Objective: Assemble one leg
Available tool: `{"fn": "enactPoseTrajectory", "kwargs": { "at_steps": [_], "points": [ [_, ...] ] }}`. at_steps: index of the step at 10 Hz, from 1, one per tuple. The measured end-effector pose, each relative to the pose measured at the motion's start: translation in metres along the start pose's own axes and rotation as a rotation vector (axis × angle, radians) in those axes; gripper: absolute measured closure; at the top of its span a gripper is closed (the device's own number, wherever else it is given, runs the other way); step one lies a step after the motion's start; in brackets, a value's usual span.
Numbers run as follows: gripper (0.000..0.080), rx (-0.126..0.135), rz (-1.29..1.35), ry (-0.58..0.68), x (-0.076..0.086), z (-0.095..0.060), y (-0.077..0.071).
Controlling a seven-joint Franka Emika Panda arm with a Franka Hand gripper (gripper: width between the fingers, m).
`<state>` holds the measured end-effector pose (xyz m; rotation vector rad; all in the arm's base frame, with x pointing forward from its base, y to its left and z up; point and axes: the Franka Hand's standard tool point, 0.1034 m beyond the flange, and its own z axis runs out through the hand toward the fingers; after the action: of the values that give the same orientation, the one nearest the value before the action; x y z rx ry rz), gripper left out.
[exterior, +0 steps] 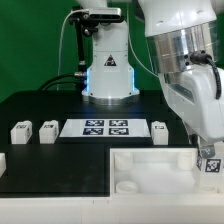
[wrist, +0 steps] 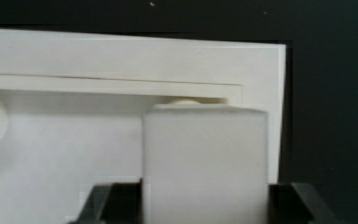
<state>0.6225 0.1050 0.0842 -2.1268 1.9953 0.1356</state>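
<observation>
My gripper (exterior: 209, 160) is opening around a white leg (exterior: 211, 163) with a black-and-white tag, which stands upright over the right corner of the large white tray-shaped panel (exterior: 150, 165) at the front. In the wrist view the leg (wrist: 206, 160) stands between my two black fingers (wrist: 114, 205), just in front of the panel's raised rim (wrist: 140, 75), with a round boss (wrist: 194, 100) showing right behind its top. Three more legs lie on the black table: two on the exterior view's left (exterior: 21, 130) (exterior: 47, 129) and one right of the marker board (exterior: 160, 129).
The marker board (exterior: 106, 127) lies flat at the table's middle. The arm's white base (exterior: 107, 70) with a blue light stands behind it. A small white bracket (exterior: 2, 160) sits at the far left edge.
</observation>
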Motion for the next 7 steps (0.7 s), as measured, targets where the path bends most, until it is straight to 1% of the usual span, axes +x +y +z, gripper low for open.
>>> {"fn": "enactPoseTrajectory", "kwargs": {
  "at_steps": [1, 2, 3, 4, 5, 7],
  "points": [
    [0.0439, -0.001, -0.013, 0.000, 0.000, 0.001, 0.000],
    [0.0302, -0.002, -0.091, 0.002, -0.001, 0.000, 0.000],
    [0.0187, -0.010, -0.212, -0.002, -0.009, 0.000, 0.000],
    [0.0187, -0.040, -0.350, -0.008, -0.014, -0.002, 0.001],
    [0.0157, -0.058, -0.499, -0.005, -0.017, -0.002, 0.002],
    [0.0152, -0.054, -0.714, -0.008, -0.014, -0.001, 0.001]
  ]
}}
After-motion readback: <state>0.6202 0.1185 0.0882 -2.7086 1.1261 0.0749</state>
